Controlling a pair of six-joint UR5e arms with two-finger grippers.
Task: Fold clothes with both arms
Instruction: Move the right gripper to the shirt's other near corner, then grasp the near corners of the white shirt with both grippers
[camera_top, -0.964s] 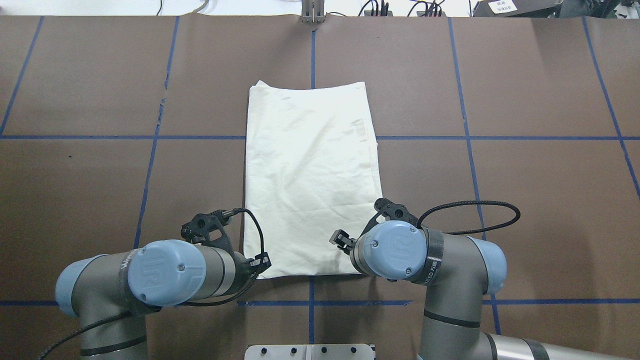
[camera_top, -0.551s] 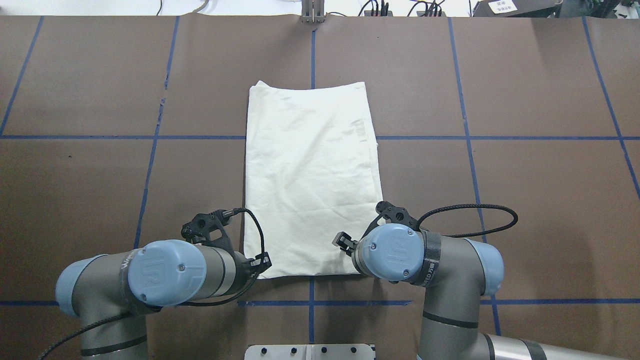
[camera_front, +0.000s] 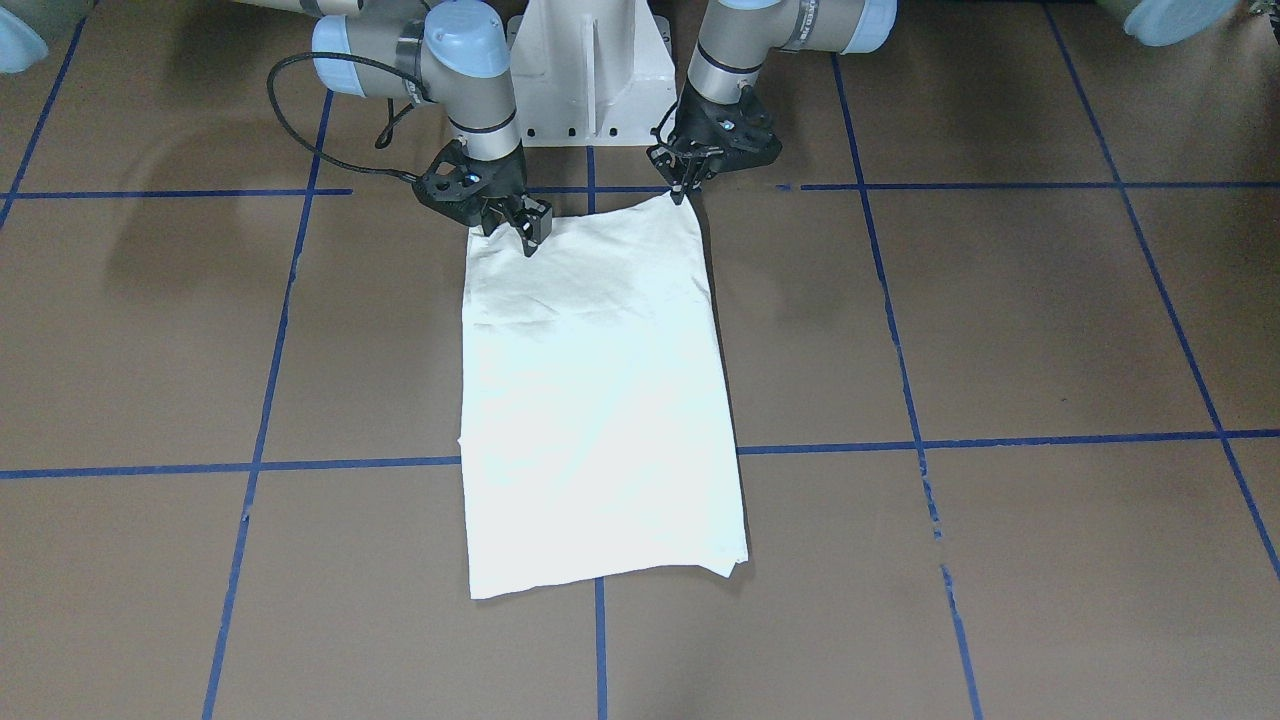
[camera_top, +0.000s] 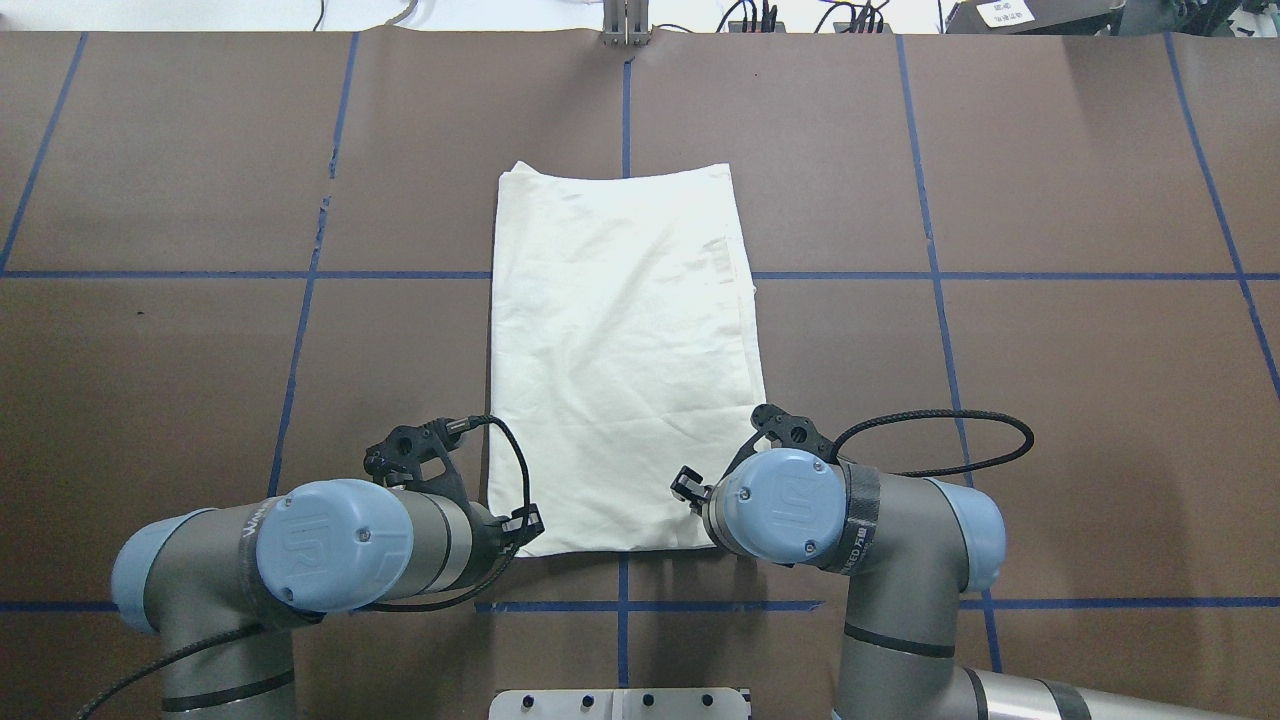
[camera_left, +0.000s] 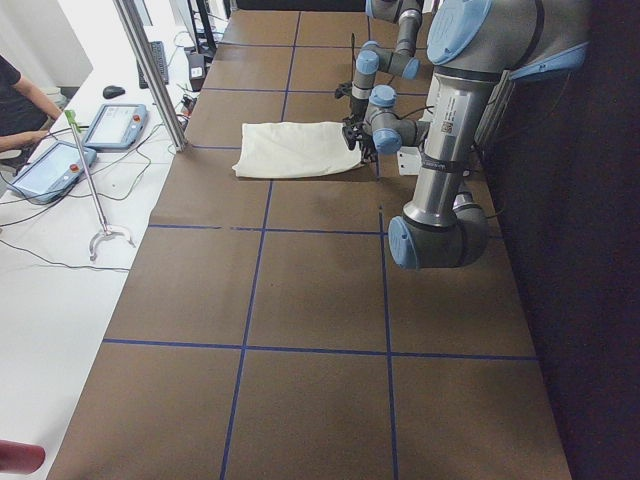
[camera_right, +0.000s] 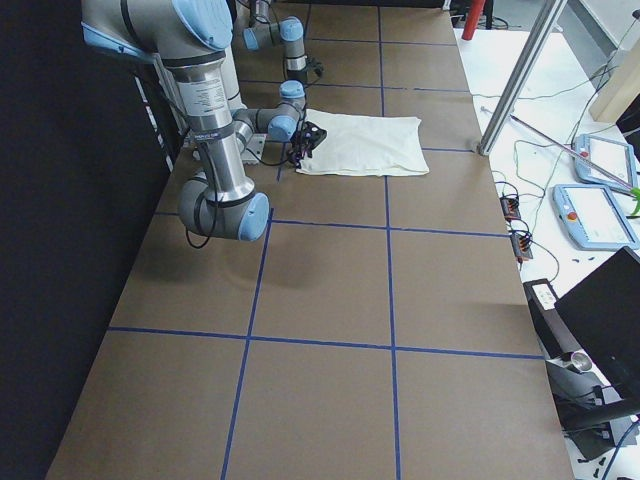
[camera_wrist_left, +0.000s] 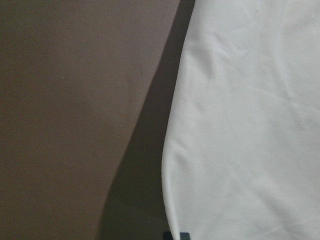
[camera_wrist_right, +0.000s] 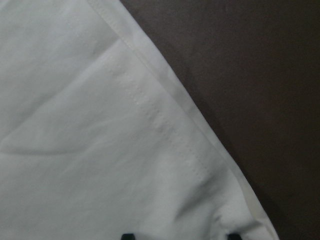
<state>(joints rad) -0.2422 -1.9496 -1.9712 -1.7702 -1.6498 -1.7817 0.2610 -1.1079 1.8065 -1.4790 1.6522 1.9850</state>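
Observation:
The clothes are one cream-white shirt, folded into a long rectangle with a plain side up and no print showing. It lies mid-table. My left gripper is shut on the shirt's near left corner, which rises to a small peak. In the overhead view the left gripper sits at that corner. My right gripper is open over the near right corner. The right wrist view shows two fingertips set wide apart, with the stitched hem between them.
The brown table is marked with blue tape lines. The white pedestal base stands just behind the shirt's near edge. A metal post, two handheld screens and a person's arm are beyond the far edge.
My right gripper has shifted slightly toward the shirt's near right corner. The left arm and the shirt have stayed put.

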